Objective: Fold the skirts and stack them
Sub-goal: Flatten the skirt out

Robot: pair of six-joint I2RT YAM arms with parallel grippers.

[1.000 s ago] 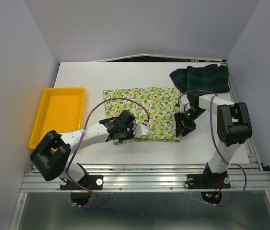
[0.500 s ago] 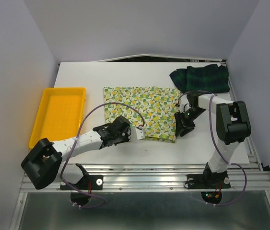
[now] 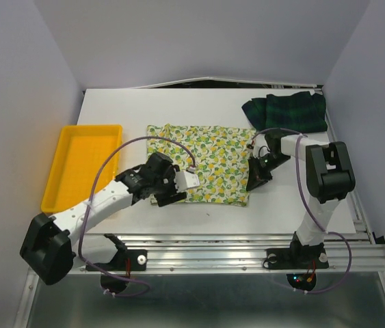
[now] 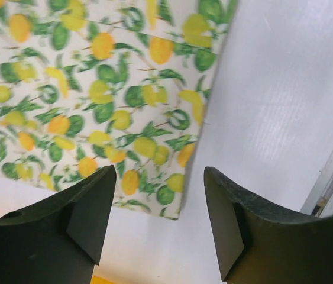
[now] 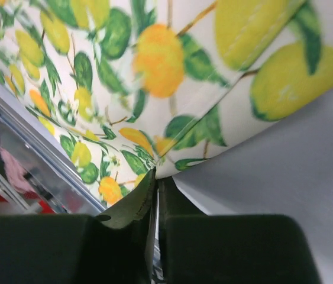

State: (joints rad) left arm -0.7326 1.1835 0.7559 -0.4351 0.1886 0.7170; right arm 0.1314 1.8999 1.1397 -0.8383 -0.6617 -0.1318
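The lemon-print skirt (image 3: 209, 160) lies flat at the table's middle. The dark plaid skirt (image 3: 286, 111) is bunched at the back right. My left gripper (image 3: 180, 182) hovers open over the lemon skirt's near left part. In the left wrist view the lemon skirt (image 4: 95, 89) shows its corner just beyond the left gripper (image 4: 160, 204), with nothing between the fingers. My right gripper (image 3: 252, 182) sits at the skirt's near right corner. In the right wrist view the right gripper (image 5: 157, 184) is shut on the edge of the lemon skirt (image 5: 154, 77).
A yellow plastic tray (image 3: 61, 179) stands at the table's left side, beside the left arm. The table's front rail (image 3: 213, 239) runs just below the skirt. Walls close in on both sides.
My left gripper has opened, let go of the lemon skirt and drawn back a little leftward. My right gripper has closed on the skirt's near right edge.
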